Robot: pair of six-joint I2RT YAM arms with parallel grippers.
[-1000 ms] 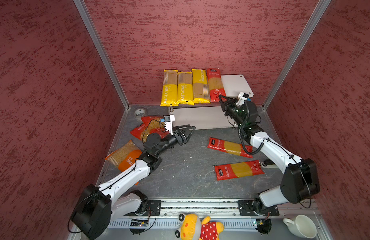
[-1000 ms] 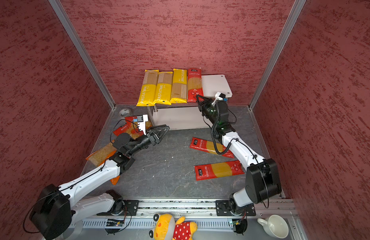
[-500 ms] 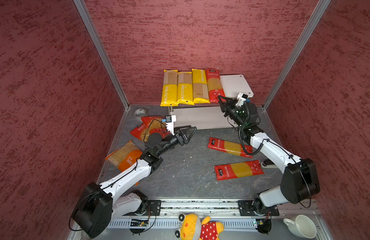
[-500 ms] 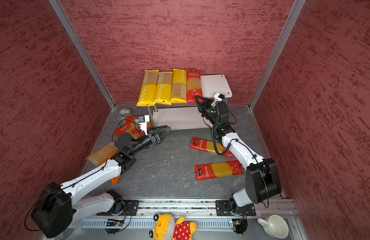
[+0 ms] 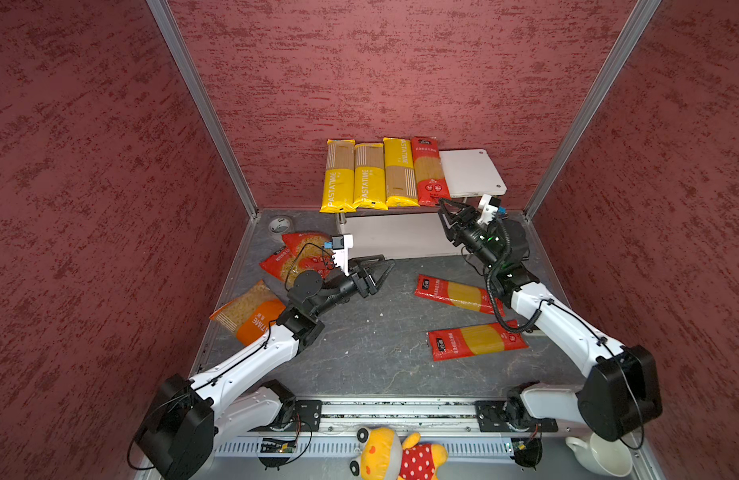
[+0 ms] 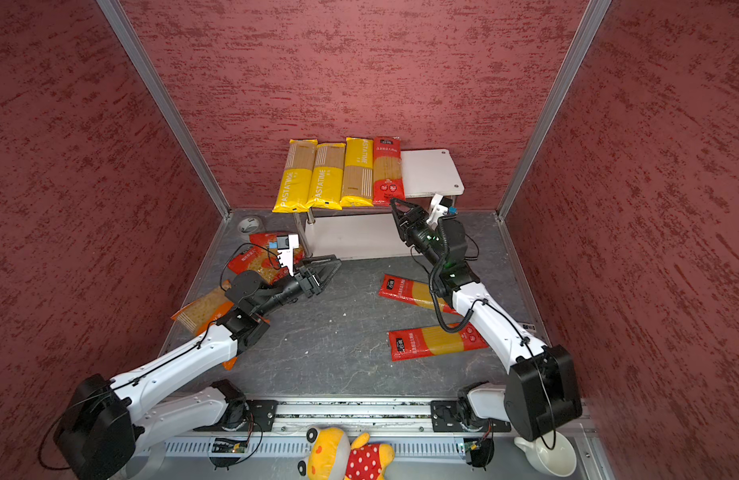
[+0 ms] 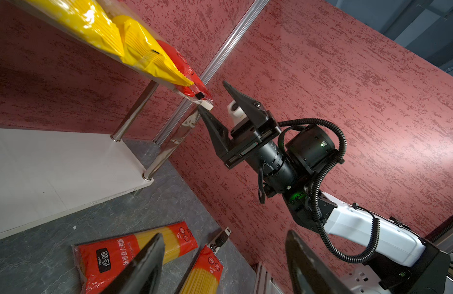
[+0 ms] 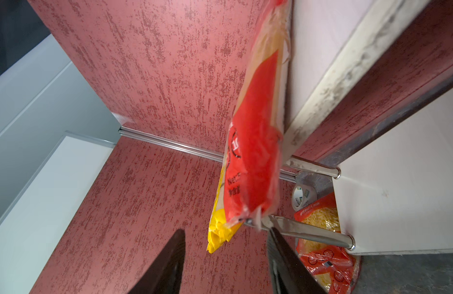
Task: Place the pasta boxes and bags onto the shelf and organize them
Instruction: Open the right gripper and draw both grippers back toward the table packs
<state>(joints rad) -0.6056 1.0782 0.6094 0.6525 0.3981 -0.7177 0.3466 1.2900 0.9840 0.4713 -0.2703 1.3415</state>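
Shelf (image 5: 471, 174): four packs (image 5: 370, 176) on top, just beyond right jaws.
Remaining: two red packs (image 5: 476, 341), three bags (image 5: 251, 311) on worktop (image 5: 359, 345).
Jaws: both pairs spread, empty.

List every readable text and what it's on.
"PASTATIME": leftmost yellow pack and its neighbour, top shelf board.
"公鸡": red spaghetti pack on the floor.
"Net": red pack overhanging that board, rest blurred.
"TIME": orange bag.
Tape roll label: too small.
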